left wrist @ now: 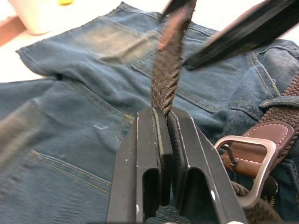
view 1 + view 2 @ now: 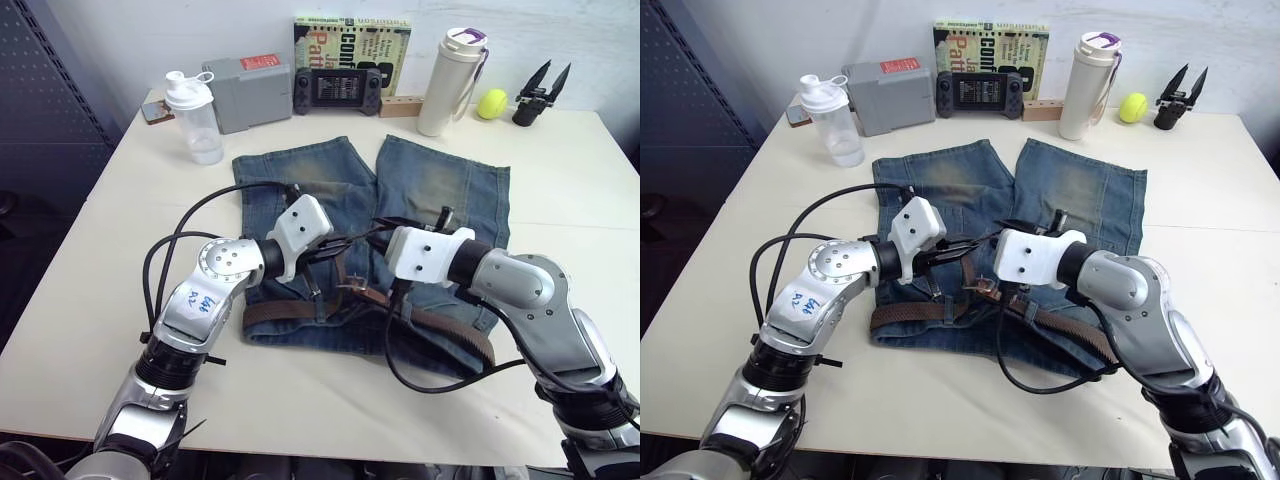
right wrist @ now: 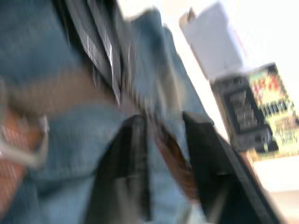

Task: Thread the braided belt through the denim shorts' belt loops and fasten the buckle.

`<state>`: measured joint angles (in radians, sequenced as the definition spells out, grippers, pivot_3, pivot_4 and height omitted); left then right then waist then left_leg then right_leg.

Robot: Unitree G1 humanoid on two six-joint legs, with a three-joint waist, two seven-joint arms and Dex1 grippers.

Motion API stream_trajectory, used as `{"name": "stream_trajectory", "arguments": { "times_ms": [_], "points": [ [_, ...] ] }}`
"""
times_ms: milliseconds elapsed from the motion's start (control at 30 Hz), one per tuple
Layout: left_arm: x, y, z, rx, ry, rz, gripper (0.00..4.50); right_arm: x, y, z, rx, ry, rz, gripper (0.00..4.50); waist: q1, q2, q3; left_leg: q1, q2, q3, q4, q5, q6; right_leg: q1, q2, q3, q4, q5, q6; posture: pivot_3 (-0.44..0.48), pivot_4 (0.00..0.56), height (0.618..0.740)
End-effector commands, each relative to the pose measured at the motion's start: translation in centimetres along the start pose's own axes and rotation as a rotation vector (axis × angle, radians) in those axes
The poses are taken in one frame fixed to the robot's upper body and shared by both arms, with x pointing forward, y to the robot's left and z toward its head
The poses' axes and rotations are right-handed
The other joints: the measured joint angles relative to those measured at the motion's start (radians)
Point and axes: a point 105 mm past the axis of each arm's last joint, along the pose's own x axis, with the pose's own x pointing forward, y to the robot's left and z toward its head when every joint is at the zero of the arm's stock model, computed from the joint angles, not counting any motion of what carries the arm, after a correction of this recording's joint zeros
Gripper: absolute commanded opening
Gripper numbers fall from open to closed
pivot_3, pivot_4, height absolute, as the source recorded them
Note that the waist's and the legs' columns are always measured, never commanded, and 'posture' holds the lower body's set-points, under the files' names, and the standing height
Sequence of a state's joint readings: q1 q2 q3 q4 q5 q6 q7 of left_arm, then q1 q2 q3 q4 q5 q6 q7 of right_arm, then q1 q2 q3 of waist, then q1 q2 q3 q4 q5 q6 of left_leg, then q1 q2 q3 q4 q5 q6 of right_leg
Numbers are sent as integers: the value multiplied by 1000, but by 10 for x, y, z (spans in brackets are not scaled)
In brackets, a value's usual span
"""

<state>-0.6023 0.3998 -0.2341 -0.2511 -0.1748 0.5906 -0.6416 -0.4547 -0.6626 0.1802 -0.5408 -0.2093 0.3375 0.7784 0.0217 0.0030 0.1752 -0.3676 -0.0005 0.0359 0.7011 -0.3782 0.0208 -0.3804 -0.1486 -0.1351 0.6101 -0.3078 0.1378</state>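
Left wrist view: left gripper (image 1: 164, 122) clamped on the braided belt (image 1: 166, 79) — strap rising taut from its closed fingers, the buckle (image 1: 254, 165) just beside them. Right gripper (image 3: 161, 140) fingers apart, straddling the belt's end. Denim shorts (image 2: 420, 190) lie mid-table, waistband near, legs pointing far; belt runs along the waistband. Bare table (image 2: 560, 190) right and left of the shorts; far edge crowded — shaker bottle (image 2: 195, 115), grey box (image 2: 245, 92), handheld console (image 2: 336, 90), white flask (image 2: 450, 80), tennis ball (image 2: 491, 103). Writing on the book (image 2: 385, 40) partly hidden.

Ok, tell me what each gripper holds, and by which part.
Left gripper: shut on the braided belt, near its tip end. Right gripper: open around that end, not clamping.
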Motion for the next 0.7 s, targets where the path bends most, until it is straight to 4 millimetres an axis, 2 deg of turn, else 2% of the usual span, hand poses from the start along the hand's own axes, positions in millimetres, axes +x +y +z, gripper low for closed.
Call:
{"name": "stream_trajectory", "arguments": {
  "times_ms": [33, 67, 133, 167, 267, 400, 467, 533, 567, 600, 667, 700],
  "points": [
    [-6, 0, 7, -14, -38, 41, 0, -21, -30, -10, 105, 58, -156, 2811, 0, 0, 0, 0, 0, 0, 0, 0, 0, 0, 0, 0, 0, 0, 0, 0, 150, 731],
    [-7, 1, 7, -29, -43, 53, 0, -27, -35, -16, 168, 79, -180, 3292, 1, 0, 0, 0, 0, 0, 0, 0, 0, 0, 0, 0, 0, 0, 0, 0, 150, 731],
    [-9, 3, 7, -49, -51, 70, 0, -34, -37, -24, 263, 107, -205, 3931, 4, 0, 0, 0, -1, 0, 0, 0, 0, 0, 0, 0, 0, 0, 0, 0, 150, 731],
    [-10, 3, 8, -72, -65, 78, 0, -38, -33, -31, 365, 126, -198, 4136, 3, 0, 0, 0, -1, 0, 1, 0, 0, 0, 0, 0, 0, 0, 0, 0, 150, 731],
    [-13, 3, 10, -131, -108, 94, 0, -45, -19, -40, 606, 153, -188, 4136, 1, 0, 0, 0, 0, 0, 0, 0, 0, 0, 0, 0, 1, 0, 0, 0, 150, 731],
    [-16, -2, 15, -221, -194, 95, 0, -35, 12, -20, 851, 96, -83, 4136, -4, 0, 0, 0, 0, 0, 0, 0, 0, 0, 0, 1, 1, 0, 0, 0, 150, 731],
    [-17, -3, 13, -259, -215, 99, 0, -28, 25, -6, 915, 64, -21, 3622, -5, 0, 0, 0, 0, -1, -1, 0, 0, -1, 0, 2, 2, 0, 0, 0, 150, 731],
    [-18, -9, 10, -266, -218, 79, 0, -22, 36, 5, 930, 52, 30, 2856, -5, 0, 0, 0, 0, -1, -1, 0, 0, -2, 0, 2, 2, 0, 0, 0, 150, 731],
    [-19, -12, 10, -269, -222, 63, 0, -19, 40, 6, 950, 58, 38, 2226, -5, 0, 0, 0, 0, 0, -1, 0, 0, -2, 0, 3, 2, 0, 0, 0, 150, 731],
    [-20, -16, 10, -270, -225, 48, 0, -15, 44, 6, 966, 73, 44, 1892, -3, 0, 0, 0, -1, 0, 0, 0, 0, -2, 0, 3, 2, 0, 0, 0, 150, 731],
    [-21, -18, 10, -272, -228, 43, 0, -9, 56, 6, 973, 107, 66, 913, -1, 0, 0, 0, -1, -1, 0, 0, 0, -2, 0, 3, 2, 0, 0, 0, 150, 731],
    [-22, -19, 10, -275, -229, 43, 0, -6, 59, 5, 987, 121, 63, 157, -1, 0, 0, 0, -1, -1, 0, 0, 0, -2, 0, 3, 2, 0, 0, 0, 150, 731]
  ]
}}
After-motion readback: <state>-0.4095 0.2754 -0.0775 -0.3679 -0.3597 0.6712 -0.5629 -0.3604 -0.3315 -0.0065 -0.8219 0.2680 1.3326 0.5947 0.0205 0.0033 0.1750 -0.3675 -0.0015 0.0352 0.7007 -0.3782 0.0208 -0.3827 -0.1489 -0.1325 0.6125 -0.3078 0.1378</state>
